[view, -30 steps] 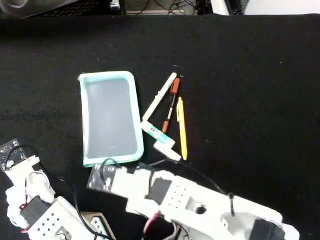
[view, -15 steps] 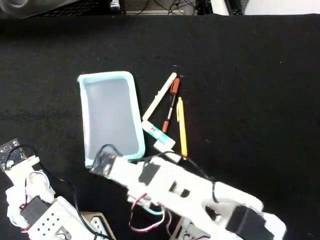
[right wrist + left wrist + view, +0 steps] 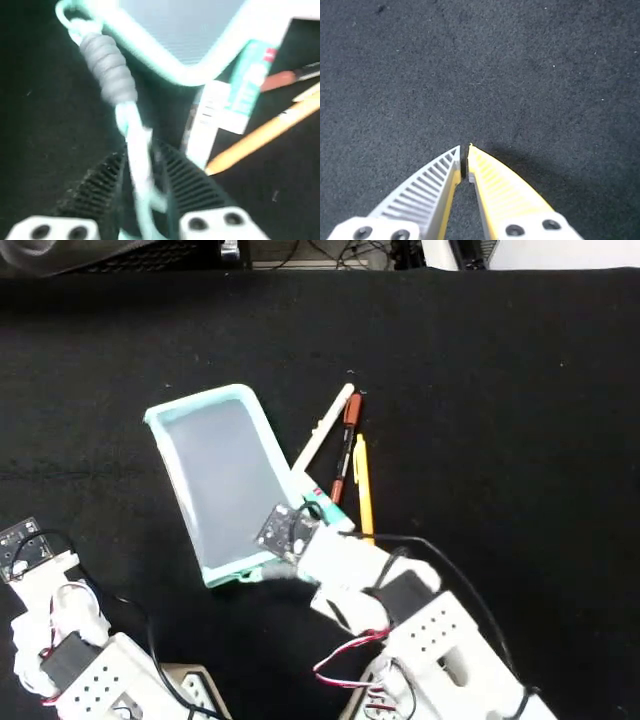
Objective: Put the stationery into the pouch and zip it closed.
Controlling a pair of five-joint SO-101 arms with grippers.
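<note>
Right claw (image 3: 141, 154) is nearly closed, pinching the mint zip pull cord (image 3: 131, 131). The cord carries a grey ribbed bead (image 3: 107, 67) and runs to the near corner of the mint-edged translucent rectangular pouch (image 3: 220, 475). The pouch lies flat on the black cloth bench (image 3: 500, 390), tilted. Its long axis runs from the right claw toward the far left.

Whether the zip is open, we cannot tell.

Stationery sits outside the pouch, just beside its right edge:
- thin white pen (image 3: 322, 432)
- brown marker (image 3: 343, 455)
- yellow pen (image 3: 364, 500)
- white-and-teal stick (image 3: 235, 95), lying closest to the claw

Left claw (image 3: 465, 150) is closed, tips touching, holding nothing, and it hangs over bare bench, well apart from the pouch.

We judge the right arm nearer. The next pull likely has to follow the pouch's edge.
</note>
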